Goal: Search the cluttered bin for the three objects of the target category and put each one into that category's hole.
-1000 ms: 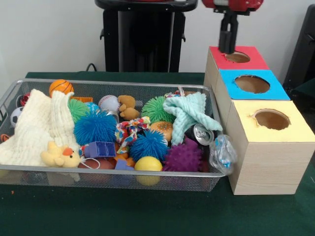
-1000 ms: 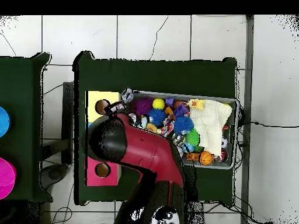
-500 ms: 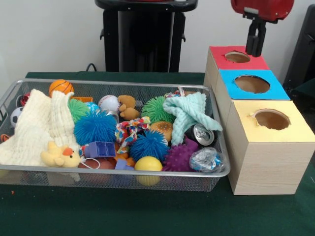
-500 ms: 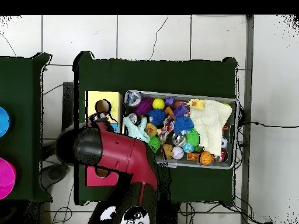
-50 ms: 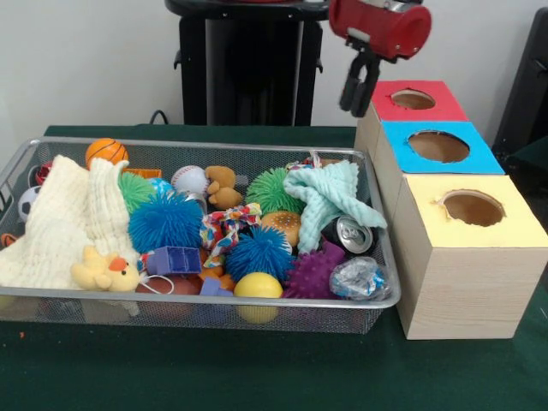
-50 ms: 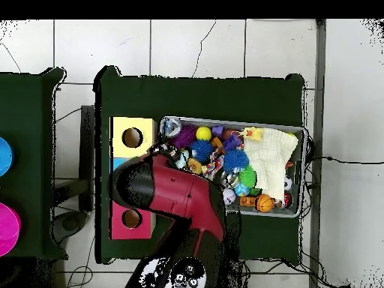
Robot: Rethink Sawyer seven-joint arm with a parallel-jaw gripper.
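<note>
1. Red and black, my arm enters the front view from the top, and my hand [image 5: 357, 86] hangs in the air beside the red-topped box [image 5: 413, 101], over the far right end of the wire bin [image 5: 214, 301]. Its two dark fingers [image 5: 350, 88] point down with a narrow gap between them; they hold nothing and touch nothing.
2. In the same view, three wooden boxes stand in a row just right of the bin, each with a round hole in its top: the red one farthest, the blue-topped box [image 5: 438, 147] in the middle, the yellow-topped box [image 5: 473, 214] nearest.
3. The bin sits on the green counter [image 5: 257, 377], crowded. At its right end lie a crumpled plastic wrapper [image 5: 357, 277], a drink can [image 5: 352, 235], a purple spiky ball [image 5: 318, 274] and a mint cloth [image 5: 329, 197]. A yellow ball [image 5: 258, 286], a blue spiky ball [image 5: 165, 221], a cream cloth [image 5: 64, 218] with a yellow duck [image 5: 104, 270] and a small basketball [image 5: 106, 151] fill the rest.
4. From overhead, my arm [image 6: 176, 199] lies across the blue box and the bin's corner nearest the boxes. My hand is hidden beneath it here, so I cannot tell its opening from this view. The yellow box's hole [image 6: 132, 137] and the red box's hole [image 6: 131, 218] show clear of the arm.
</note>
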